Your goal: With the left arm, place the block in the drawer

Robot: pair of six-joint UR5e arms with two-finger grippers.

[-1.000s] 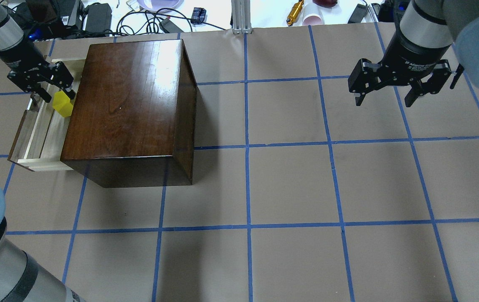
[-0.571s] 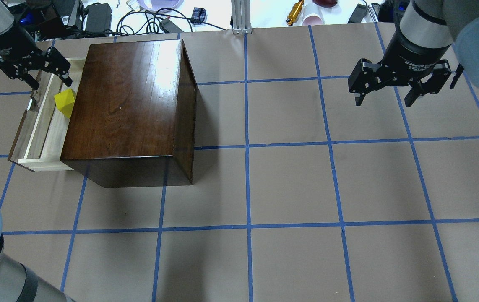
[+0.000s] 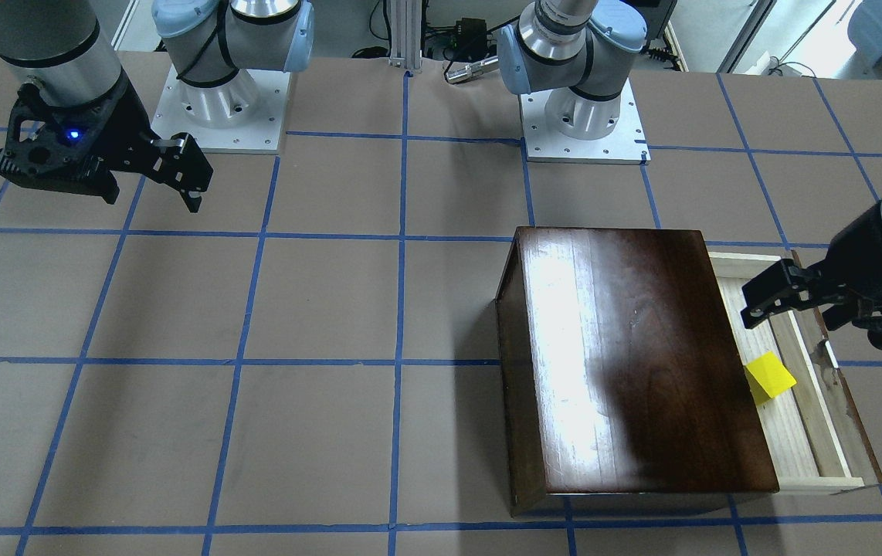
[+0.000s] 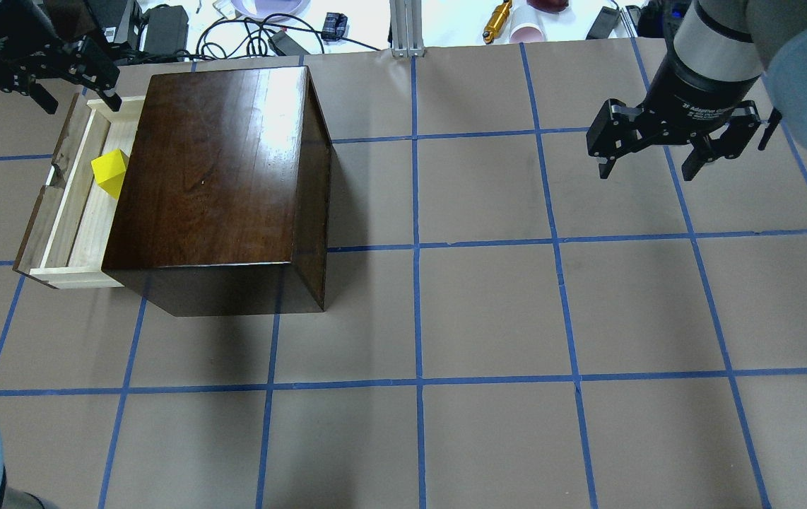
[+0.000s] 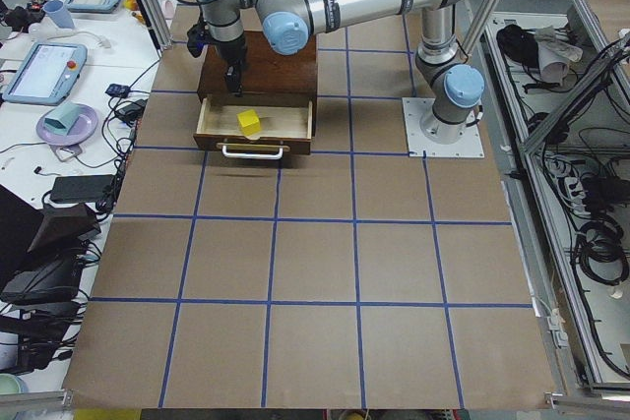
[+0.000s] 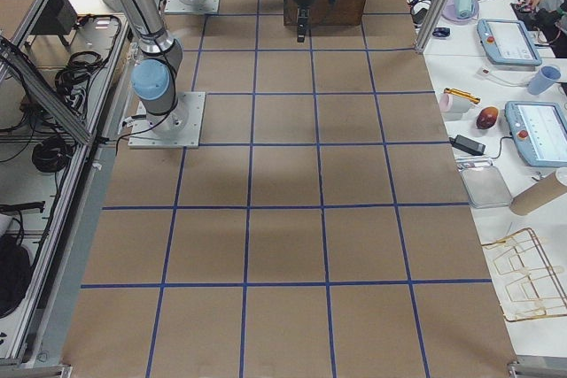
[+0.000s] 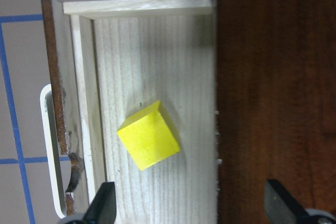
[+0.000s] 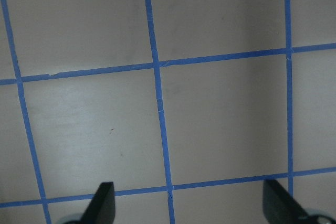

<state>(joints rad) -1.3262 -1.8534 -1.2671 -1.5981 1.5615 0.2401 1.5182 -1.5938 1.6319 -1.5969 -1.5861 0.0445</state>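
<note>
Left gripper [image 4: 81, 104], its fingers spread apart and holding nothing, hangs above the far end of the drawer [image 4: 57, 212], which stands pulled out from the dark wooden box [image 4: 220, 177]. We see the block [image 4: 109, 172] lying on the drawer's pale wood floor, near the middle of its length. In the left wrist view it sits turned at an angle to the drawer walls, clear of the front panel but nearer to it than to the box, and both fingertips stand apart from it. The metal pull [image 7: 48, 145] shows on the outer face of the front panel. Right gripper [image 4: 647, 172], likewise parted and empty, hovers over the table [image 4: 488, 311] with its blue tape grid, well apart from the box.
</note>
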